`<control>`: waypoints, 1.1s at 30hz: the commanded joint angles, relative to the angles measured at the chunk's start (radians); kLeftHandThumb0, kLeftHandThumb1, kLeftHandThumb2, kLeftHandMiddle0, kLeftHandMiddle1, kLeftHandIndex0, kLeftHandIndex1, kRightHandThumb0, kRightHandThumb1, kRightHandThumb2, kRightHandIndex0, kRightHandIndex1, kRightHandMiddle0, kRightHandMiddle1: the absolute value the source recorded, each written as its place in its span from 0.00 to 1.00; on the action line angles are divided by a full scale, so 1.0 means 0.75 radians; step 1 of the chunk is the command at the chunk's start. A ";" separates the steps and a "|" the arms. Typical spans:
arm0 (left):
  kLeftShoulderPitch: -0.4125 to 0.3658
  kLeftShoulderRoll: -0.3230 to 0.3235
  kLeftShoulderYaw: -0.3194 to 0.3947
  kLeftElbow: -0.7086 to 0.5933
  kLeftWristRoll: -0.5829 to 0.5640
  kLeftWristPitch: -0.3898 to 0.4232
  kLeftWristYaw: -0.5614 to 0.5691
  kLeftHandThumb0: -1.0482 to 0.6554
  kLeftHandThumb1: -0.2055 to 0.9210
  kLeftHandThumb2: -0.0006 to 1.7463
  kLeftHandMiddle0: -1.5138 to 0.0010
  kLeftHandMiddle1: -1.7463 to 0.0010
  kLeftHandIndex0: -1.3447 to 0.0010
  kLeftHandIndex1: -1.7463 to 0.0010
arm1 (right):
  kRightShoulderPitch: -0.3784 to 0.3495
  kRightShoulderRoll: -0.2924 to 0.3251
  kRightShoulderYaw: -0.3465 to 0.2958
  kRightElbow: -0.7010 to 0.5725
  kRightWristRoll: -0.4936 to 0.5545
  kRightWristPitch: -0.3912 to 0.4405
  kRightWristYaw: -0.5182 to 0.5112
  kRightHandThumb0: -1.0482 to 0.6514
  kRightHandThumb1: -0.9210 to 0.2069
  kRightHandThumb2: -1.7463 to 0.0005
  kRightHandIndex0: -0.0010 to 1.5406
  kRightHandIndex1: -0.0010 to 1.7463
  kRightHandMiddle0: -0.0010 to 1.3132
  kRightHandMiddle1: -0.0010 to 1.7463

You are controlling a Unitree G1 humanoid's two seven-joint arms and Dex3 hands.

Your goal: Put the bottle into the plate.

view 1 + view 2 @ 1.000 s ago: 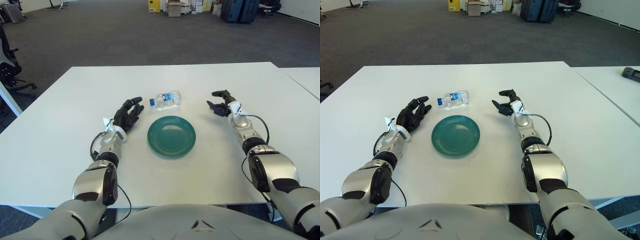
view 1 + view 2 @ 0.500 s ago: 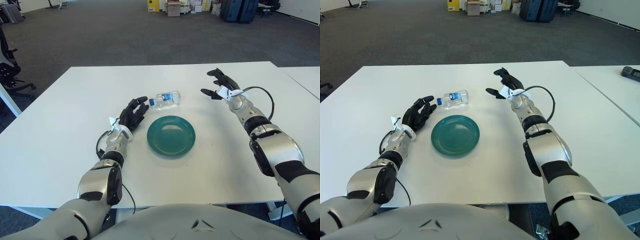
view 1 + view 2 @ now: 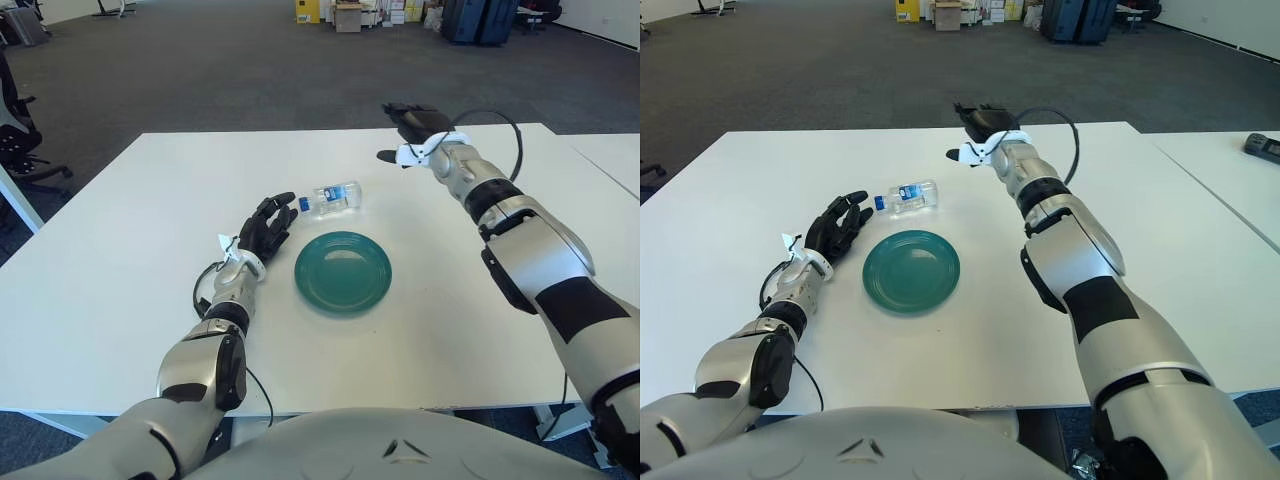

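A small clear plastic bottle (image 3: 332, 197) with a blue cap and label lies on its side on the white table (image 3: 120, 260), just behind a round green plate (image 3: 343, 271). The plate is empty. My right hand (image 3: 408, 130) is raised above the table behind and to the right of the bottle, its fingers spread, holding nothing. My left hand (image 3: 264, 226) rests on the table left of the plate, fingers relaxed and empty, fingertips a little short of the bottle's cap.
A second white table (image 3: 612, 155) adjoins on the right, with a dark object (image 3: 1262, 147) on it. An office chair (image 3: 18, 140) stands at the far left. Boxes and dark cases (image 3: 480, 20) stand far back on the carpet.
My right hand has lifted off the table and swung up, back and left, from right of the plate to above the area behind the bottle. My left hand crept slightly to the right.
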 commanded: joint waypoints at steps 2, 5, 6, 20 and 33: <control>0.040 -0.016 -0.001 0.025 0.008 0.040 0.011 0.30 0.93 0.36 0.66 0.63 0.78 0.43 | 0.000 0.055 0.046 0.025 -0.039 0.027 -0.004 0.00 0.00 0.52 0.00 0.00 0.00 0.00; 0.043 -0.022 -0.003 0.021 0.009 0.035 0.014 0.31 0.93 0.36 0.65 0.63 0.78 0.42 | 0.018 0.097 0.075 0.034 -0.059 0.055 -0.021 0.00 0.00 0.52 0.00 0.00 0.00 0.00; 0.044 -0.023 -0.003 0.020 0.009 0.034 0.014 0.31 0.93 0.36 0.65 0.63 0.78 0.42 | 0.020 0.103 0.080 0.036 -0.063 0.060 -0.023 0.00 0.00 0.52 0.00 0.00 0.00 0.00; 0.070 -0.049 -0.005 -0.009 0.009 0.001 0.019 0.33 0.87 0.43 0.64 0.60 0.77 0.43 | 0.077 0.206 0.159 0.057 -0.112 0.126 -0.076 0.01 0.00 0.49 0.00 0.00 0.00 0.00; 0.106 -0.035 0.020 -0.040 -0.015 -0.026 0.008 0.33 0.87 0.45 0.66 0.62 0.78 0.44 | 0.148 0.299 0.134 0.068 -0.077 0.151 -0.141 0.04 0.00 0.51 0.00 0.00 0.00 0.00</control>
